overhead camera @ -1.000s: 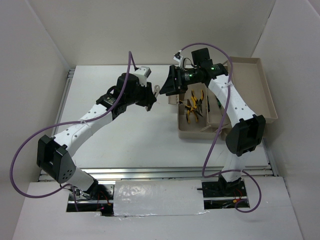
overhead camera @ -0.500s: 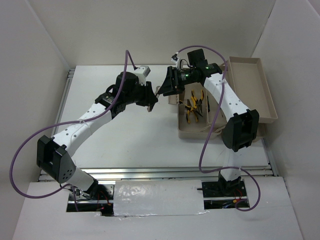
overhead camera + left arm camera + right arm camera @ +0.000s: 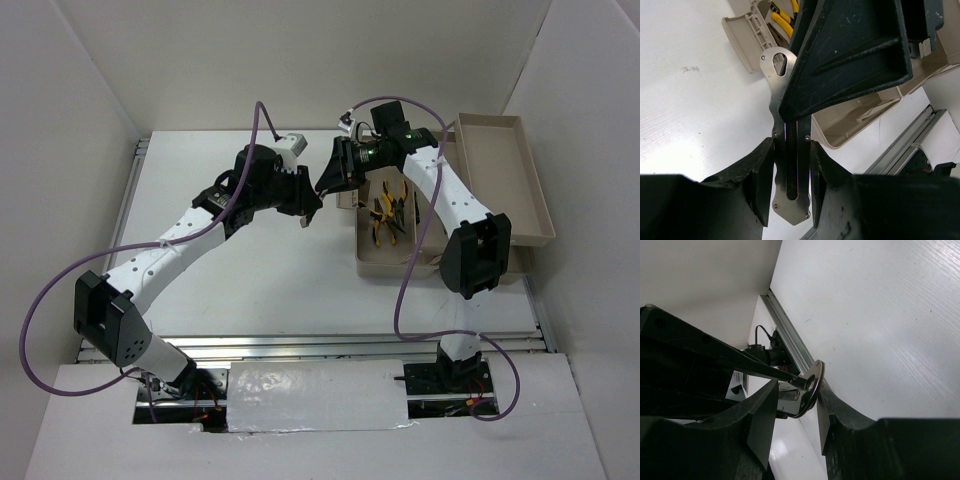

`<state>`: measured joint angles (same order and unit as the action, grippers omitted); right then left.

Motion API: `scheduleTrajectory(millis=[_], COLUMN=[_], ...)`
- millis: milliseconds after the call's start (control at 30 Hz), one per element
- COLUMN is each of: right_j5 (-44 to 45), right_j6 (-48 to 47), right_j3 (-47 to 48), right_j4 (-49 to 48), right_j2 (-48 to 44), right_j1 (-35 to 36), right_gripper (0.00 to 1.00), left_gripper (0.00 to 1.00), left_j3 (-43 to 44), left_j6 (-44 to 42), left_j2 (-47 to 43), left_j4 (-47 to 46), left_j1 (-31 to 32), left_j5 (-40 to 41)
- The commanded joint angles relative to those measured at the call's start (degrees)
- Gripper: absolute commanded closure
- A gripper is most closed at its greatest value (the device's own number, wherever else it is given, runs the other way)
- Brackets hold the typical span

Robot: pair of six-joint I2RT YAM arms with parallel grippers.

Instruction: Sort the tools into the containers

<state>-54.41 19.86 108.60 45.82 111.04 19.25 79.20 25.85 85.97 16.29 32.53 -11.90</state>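
One flat grey metal piece (image 3: 776, 80) sits clamped in the left tool (image 3: 790, 150); the right tool (image 3: 797, 400), narrowly parted, straddles its holed end over the surface (image 3: 250, 270), beside the toolbox (image 3: 365, 262) edge; three pliers (image 3: 386, 214) lie inside.

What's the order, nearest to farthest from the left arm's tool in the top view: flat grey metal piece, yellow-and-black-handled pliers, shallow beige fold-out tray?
1. The flat grey metal piece: clamped in the left tool itself.
2. The yellow-and-black-handled pliers: to its right, inside the beige toolbox tub.
3. The shallow beige fold-out tray: farthest right, beyond the tub.
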Motion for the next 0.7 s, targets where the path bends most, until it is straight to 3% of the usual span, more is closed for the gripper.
scheduleTrajectory(millis=[0, 133, 167, 233, 267, 300, 333, 433, 467, 533, 667], right_j5=[-2.9, -5.0, -5.3, -5.6, -5.4, -5.3, -4.7, -3.2, -2.7, -2.3, -1.9], right_j6=[0.4, 0.9, 0.8, 0.8, 0.6, 0.2, -0.2, -1.7, -2.1, -3.5, -7.6], right_j3=[1.2, 0.3, -0.4, -0.8, -0.9, -1.2, -1.0, 0.0, 1.1, 1.7, 4.3], right_j4=[-3.2, -4.0, -4.3, -4.4, -4.2, -3.9, -3.7, -2.0, -1.3, -0.5, 2.3], right_j2=[0.0, -0.5, -0.7, -1.3, -1.5, -2.1, -2.5, -4.4, -5.0, -7.4, -13.0], right_j1=[-0.1, -0.1, -0.2, -0.1, -0.2, -0.3, -0.4, -1.4, -3.0, -6.4, -14.6], right_gripper=[0.57, 0.76, 0.88, 1.00, 1.00, 1.00, 1.00, 1.00, 1.00, 1.00, 1.00], left_gripper=[1.00, 1.00, 1.00, 1.00, 0.98, 0.93, 0.75, 0.41, 0.24, 0.09, 0.01], left_j3=[2.8, 3.2, 3.2, 2.8, 2.8, 2.8, 2.5, 2.7, 2.6, 3.3, 3.5], left_j6=[0.7, 0.3, -0.2, -0.7, -1.1, -1.6, -1.8, -3.3, -4.1, -5.7, -6.9], left_j2=[0.0, 0.0, 0.1, -0.3, -0.5, -0.5, -1.0, -1.9, -2.4, -3.2, -5.5], left_j4=[-3.2, -3.0, -2.7, -2.7, -2.6, -2.5, -2.2, -0.7, -0.2, 1.9, 3.9], left_j1=[0.2, 0.2, 0.2, 0.2, 0.2, 0.2, 0.2, 0.1, -0.1, -2.0, -8.2], left_j5=[-1.8, -1.3, -0.6, 0.4, 0.7, 1.1, 2.0, 4.4, 4.9, 4.3, -1.9])
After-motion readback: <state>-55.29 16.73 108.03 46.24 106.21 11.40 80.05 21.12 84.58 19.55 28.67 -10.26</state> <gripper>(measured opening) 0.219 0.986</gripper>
